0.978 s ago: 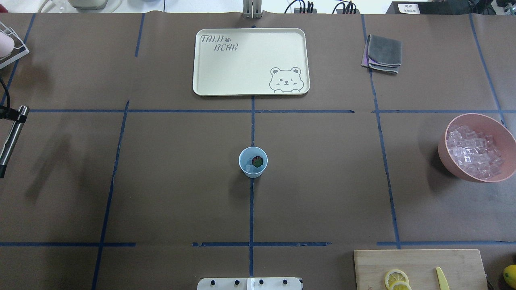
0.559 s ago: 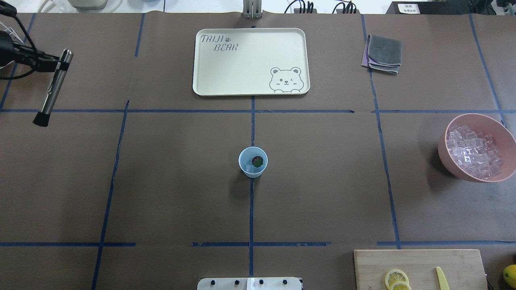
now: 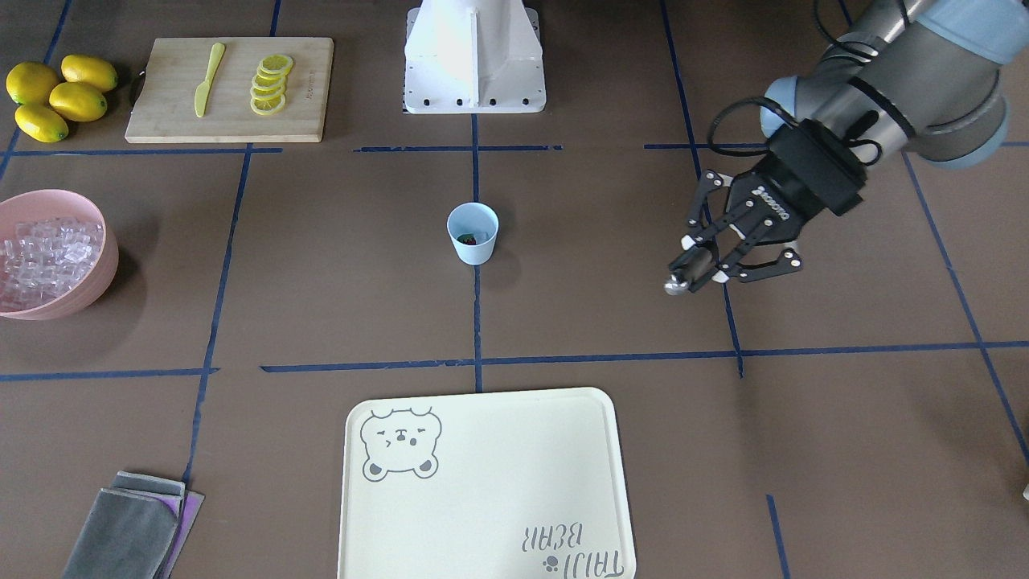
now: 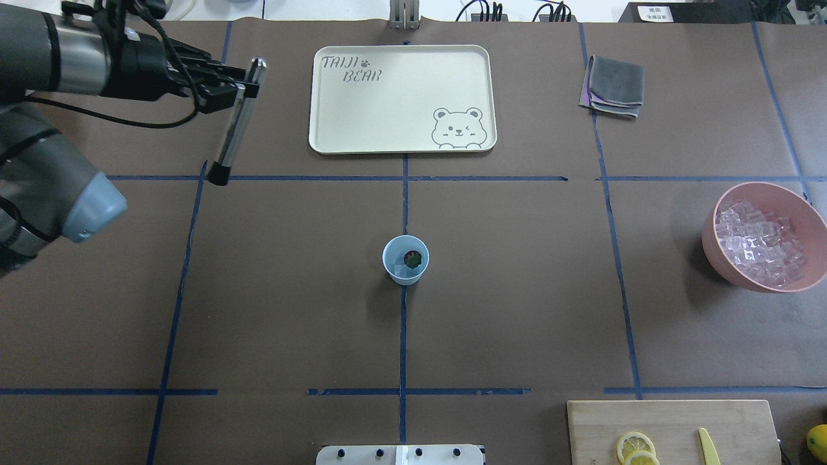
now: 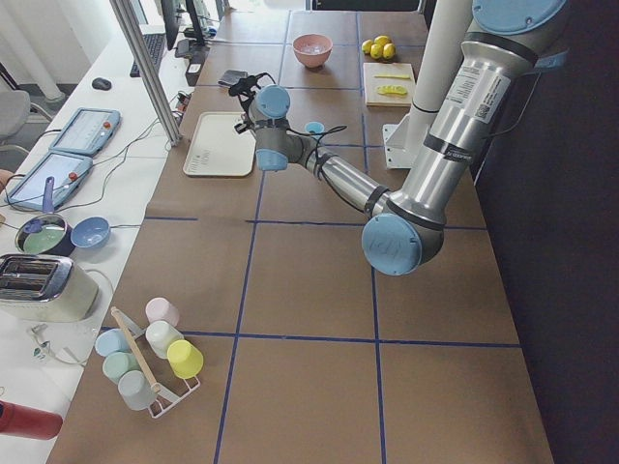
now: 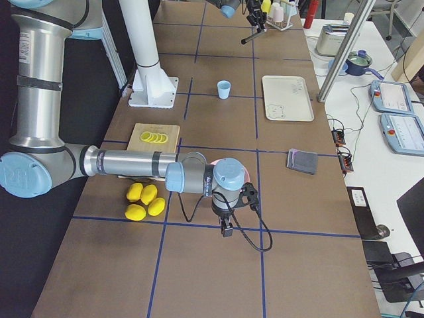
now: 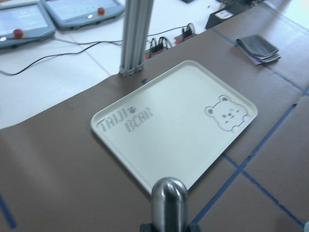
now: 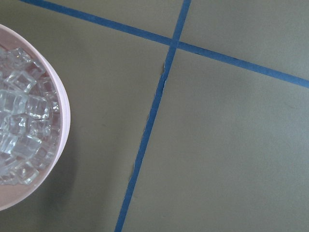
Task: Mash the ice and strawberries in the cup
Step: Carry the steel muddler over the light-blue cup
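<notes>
Gripping a metal rod (image 3: 674, 285), my left pincer (image 3: 707, 269) hangs above the tabletop (image 3: 603, 322) in the front-facing view, fingers clamped on the rod near its rounded top. The cup (image 3: 473, 233) stands upright well off to that pincer's right, a dark-red strawberry (image 3: 467, 238) inside it.

From overhead, the rod slants down out of my left pincer, its black tip lower and nearer my base. The tray (image 4: 400, 97) lies near the pincer's right side. The cup sits well apart from it, further right and closer to my base, on a line of blue tape (image 4: 403, 336). Far to the right, the pink bowl (image 4: 762, 187) holds the pile of ice (image 4: 759, 242).

Seen from the left end, my near arm reaches out long, and its pincer shows small beside the tray, with the cup just past it.

Seen from the right end, my right pincer (image 6: 226, 228) hangs low over the tabletop, near the lemons (image 6: 146, 199). I cannot tell whether its fingers are apart or together.

My left wrist camera shows the rod's rounded top at the bottom edge, the tray beyond it.

My right wrist camera shows the bowl's rim and ice at its left edge, and none of my fingers.
</notes>
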Tool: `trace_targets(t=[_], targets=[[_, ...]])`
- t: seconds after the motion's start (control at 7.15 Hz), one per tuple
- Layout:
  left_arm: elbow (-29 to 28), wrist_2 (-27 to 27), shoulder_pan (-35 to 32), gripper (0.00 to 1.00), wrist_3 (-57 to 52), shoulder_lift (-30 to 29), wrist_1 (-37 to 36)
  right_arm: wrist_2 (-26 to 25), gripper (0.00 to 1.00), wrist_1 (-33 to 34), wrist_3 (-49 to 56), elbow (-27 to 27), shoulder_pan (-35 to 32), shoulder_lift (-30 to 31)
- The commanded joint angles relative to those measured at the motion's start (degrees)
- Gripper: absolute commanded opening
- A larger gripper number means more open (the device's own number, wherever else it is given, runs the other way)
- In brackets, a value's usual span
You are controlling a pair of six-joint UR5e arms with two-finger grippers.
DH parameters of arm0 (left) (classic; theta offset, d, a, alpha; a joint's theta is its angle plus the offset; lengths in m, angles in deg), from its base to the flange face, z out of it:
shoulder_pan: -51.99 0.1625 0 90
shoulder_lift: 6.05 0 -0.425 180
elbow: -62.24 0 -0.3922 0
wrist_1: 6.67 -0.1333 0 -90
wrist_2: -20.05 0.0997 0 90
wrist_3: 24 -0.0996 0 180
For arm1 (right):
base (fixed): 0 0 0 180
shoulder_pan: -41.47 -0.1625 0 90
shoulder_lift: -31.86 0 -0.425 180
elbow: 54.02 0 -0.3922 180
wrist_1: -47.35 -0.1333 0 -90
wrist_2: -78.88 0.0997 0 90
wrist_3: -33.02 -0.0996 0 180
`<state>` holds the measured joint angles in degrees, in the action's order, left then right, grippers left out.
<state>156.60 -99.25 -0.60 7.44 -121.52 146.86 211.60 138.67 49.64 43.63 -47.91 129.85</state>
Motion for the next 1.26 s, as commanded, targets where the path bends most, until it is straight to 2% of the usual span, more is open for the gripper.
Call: trace_targets(t=[0.0,0.28,0.42,0.7,0.84,1.12], targets=[[-1.0,14.0,12.4,0.00,0.0,-3.5,11.6,0.0,0.99,0.0,0.0,0.0,0.0,-0.1],[-1.5,24.8,18.5,0.00,-0.2,-5.2,19.8,0.0,0.99,0.0,0.0,0.0,0.0,-0.1],[-2.2,28.4,21.4,0.00,-0.7,-6.6,23.3,0.0,0.99,0.0,0.0,-0.1,0.0,-0.1],[-7.2,29.4,23.7,0.00,-7.8,-7.6,33.8,0.0,0.99,0.0,0.0,0.0,0.0,-0.1],[-12.7,30.7,23.8,0.00,-9.9,-9.3,41.0,0.0,0.99,0.0,0.1,0.0,0.0,-0.1],[-15.9,31.9,26.1,0.00,-13.3,-9.3,46.6,0.0,0.99,0.0,0.0,0.0,0.0,-0.1]])
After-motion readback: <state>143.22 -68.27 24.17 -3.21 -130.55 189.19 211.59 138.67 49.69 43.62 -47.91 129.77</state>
